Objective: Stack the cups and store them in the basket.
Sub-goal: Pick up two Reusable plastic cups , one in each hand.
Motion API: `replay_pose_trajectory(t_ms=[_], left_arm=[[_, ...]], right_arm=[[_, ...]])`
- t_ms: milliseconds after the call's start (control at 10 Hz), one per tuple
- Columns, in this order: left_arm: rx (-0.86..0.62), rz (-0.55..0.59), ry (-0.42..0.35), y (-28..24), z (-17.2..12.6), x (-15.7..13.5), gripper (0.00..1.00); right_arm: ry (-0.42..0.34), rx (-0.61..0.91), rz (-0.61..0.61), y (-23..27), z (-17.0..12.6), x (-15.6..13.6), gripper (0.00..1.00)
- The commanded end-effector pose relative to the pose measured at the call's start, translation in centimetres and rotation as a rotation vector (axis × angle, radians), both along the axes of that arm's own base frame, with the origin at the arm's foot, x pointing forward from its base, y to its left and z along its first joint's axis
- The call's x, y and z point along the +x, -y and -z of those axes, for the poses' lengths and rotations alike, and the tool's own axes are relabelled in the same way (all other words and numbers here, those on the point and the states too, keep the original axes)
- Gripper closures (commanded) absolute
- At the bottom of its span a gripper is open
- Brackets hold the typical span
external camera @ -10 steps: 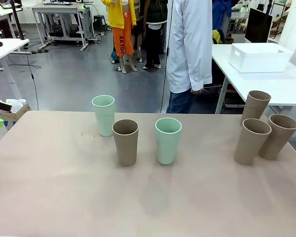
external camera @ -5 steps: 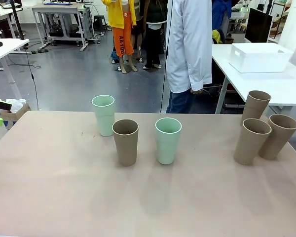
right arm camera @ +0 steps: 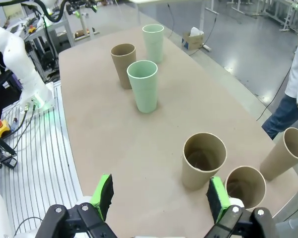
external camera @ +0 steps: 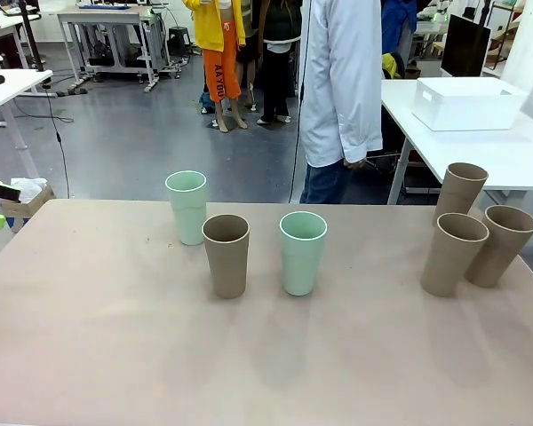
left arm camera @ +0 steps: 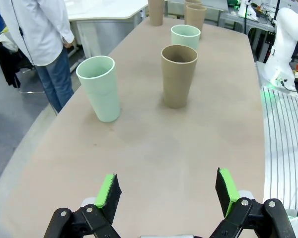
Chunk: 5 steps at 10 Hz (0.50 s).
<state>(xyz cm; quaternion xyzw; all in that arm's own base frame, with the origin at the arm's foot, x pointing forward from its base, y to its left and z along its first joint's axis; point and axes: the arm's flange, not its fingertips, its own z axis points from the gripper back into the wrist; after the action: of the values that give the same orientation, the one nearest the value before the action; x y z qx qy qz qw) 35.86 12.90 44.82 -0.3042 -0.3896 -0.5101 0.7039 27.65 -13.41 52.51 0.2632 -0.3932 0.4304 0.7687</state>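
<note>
**Left claw**. The jaws stand fully apart. Nothing lies between the green pads. The claw hangs over a bare end of the table.

1. Ahead and to the left of the claw stands the first mint cup, upright with its mouth up.
2. Ahead and slightly to the right, a little farther off, stands the single brown cup, upright and apart from the first mint cup.
3. Beyond the single brown cup, nearly in line with it, stands the second mint cup.
4. Farthest ahead, at the opposite end of the table, stands the group of brown cups.

**Right claw**. The jaws stand fully apart and hold nothing.

1. The group of brown cups is nearest. One stands just ahead of one pad, one ahead of the gap between the pads, and one farther out to the side.
2. Well ahead stands the second mint cup, then the single brown cup, then the first mint cup.

**Basket**. It rests on a white side table beyond the far corner on the right claw's side, well apart from both claws and from all the cups. It is white.

A person in a white coat stands at the far edge.
</note>
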Motion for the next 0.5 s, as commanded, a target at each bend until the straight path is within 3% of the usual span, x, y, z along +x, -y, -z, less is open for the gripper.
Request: replay_pose_trajectory(t_ms=[0,400], left_arm=[[-0.002,0.016,0.010,-0.17,-0.13,-0.09,0.00],[-0.002,0.016,0.010,-0.17,-0.13,-0.09,0.00]], right_arm=[[0.033,0.016,-0.017,0.11,-0.08,0.05,0.00],[0.033,0.016,-0.017,0.11,-0.08,0.05,0.00]])
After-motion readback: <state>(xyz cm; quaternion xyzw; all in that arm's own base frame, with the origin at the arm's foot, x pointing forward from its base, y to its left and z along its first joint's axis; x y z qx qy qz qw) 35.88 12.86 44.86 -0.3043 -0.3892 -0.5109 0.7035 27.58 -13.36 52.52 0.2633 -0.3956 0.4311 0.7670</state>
